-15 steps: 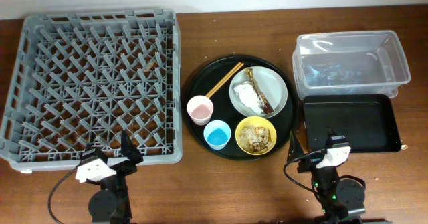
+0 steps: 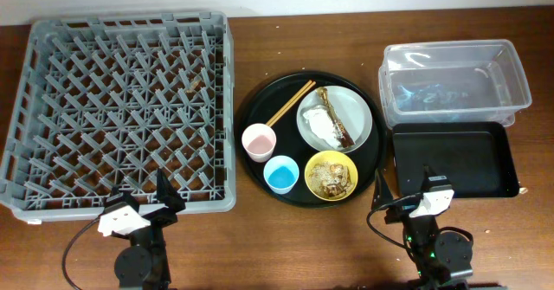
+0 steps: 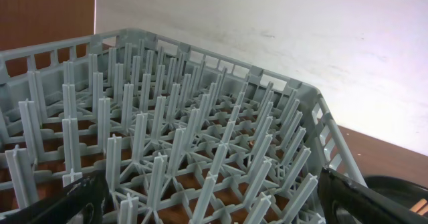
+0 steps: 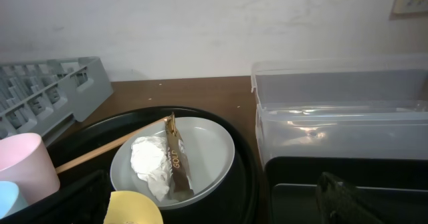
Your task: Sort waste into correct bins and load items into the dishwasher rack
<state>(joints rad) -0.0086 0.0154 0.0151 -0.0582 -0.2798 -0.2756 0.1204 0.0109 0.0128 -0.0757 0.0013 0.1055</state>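
The grey dishwasher rack (image 2: 130, 19) fills the left and is empty; it also fills the left wrist view (image 3: 167, 130). A pale plate (image 2: 359, 108) holds a crumpled white napkin (image 2: 322, 129) and a gold-brown wrapper (image 2: 338, 124). Chopsticks (image 2: 291, 104), a pink cup (image 2: 258, 141), a blue cup (image 2: 280, 175) and a yellow bowl (image 2: 331, 176) with crumbs lie nearby. The clear tub (image 2: 454, 82) and black rectangular tray (image 2: 452, 157) are at right. My left gripper (image 2: 138, 212) (image 3: 207, 184) is open before the rack. My right gripper (image 2: 427, 196) (image 4: 210, 184) is open, facing the plate (image 4: 214, 144).
The dishes all sit on a large round black tray (image 2: 260, 108) between the rack and the bins. Both grippers hover over the table's front edge. Bare brown wood shows around the round tray.
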